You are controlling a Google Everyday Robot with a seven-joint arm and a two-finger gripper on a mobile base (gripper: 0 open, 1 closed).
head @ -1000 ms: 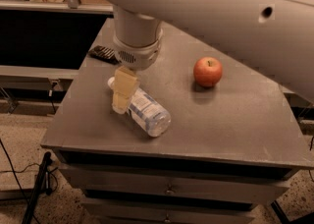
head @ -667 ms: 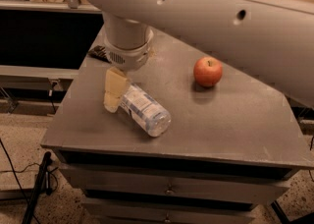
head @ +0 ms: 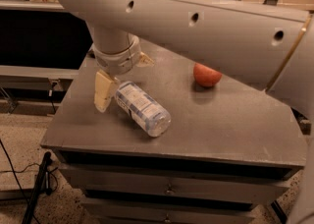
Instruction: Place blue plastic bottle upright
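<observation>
The blue plastic bottle [head: 142, 107] lies on its side on the left of the table [head: 230, 125]. The gripper [head: 105, 91] is at its left end, open. A push may roll the bottle off the near edge.

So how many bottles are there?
1. The blue plastic bottle lies on its side at the table's front left, its end at the gripper. The arm could hide others.

furniture: grey drawer cabinet [head: 235, 125] | ground: speckled floor [head: 24, 137] | behind: dark shelf [head: 44, 41] | light: dim, warm
</observation>
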